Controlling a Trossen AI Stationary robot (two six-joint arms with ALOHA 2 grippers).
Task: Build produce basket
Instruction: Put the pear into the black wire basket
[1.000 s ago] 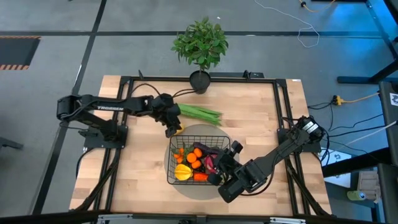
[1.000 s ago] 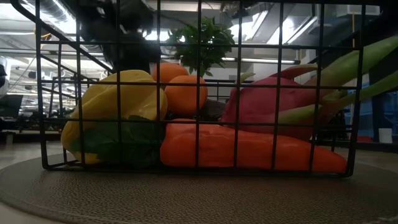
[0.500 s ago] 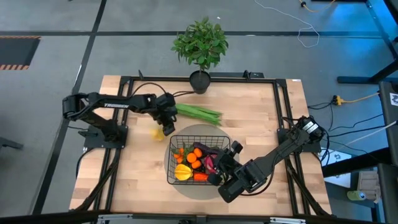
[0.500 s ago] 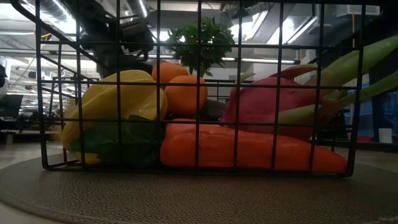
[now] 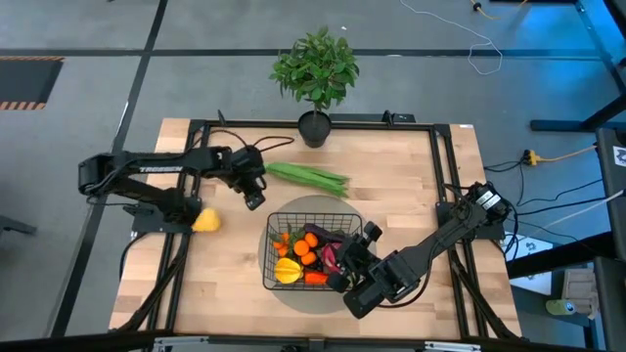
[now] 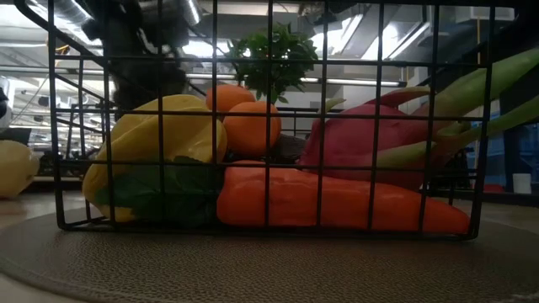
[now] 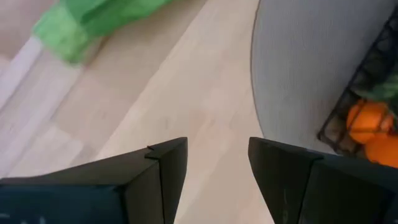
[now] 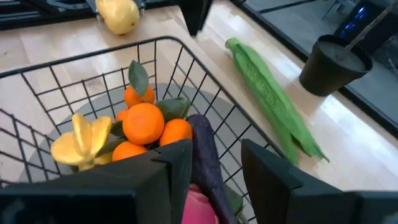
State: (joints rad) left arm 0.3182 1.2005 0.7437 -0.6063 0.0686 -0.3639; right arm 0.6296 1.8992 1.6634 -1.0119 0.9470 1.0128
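While hovering with fingers apart and empty left of rectangular black wire-mesh basket (image 5: 312, 253), left gripper (image 5: 254, 200); lying loose at frame left, yellow lemon (image 5: 205, 220); gaping empty at basket's lower-right corner, right gripper (image 5: 342, 265).

Bare wood is open along the near-left of the table (image 5: 220, 284) and the far-right corner. The basket (image 5: 270, 266) on the round mat (image 5: 313, 207) fills the centre; its top is open, produce (image 5: 303, 254) packed inside. Right gripper (image 5: 344, 266) blocks the basket's right side. Green beans (image 5: 308, 177) lie behind the mat, potted plant (image 5: 315, 73) at the far edge. Left gripper (image 5: 252, 199) hangs by the mat's left rim; lemon (image 5: 204, 220) lies loose at the left edge.
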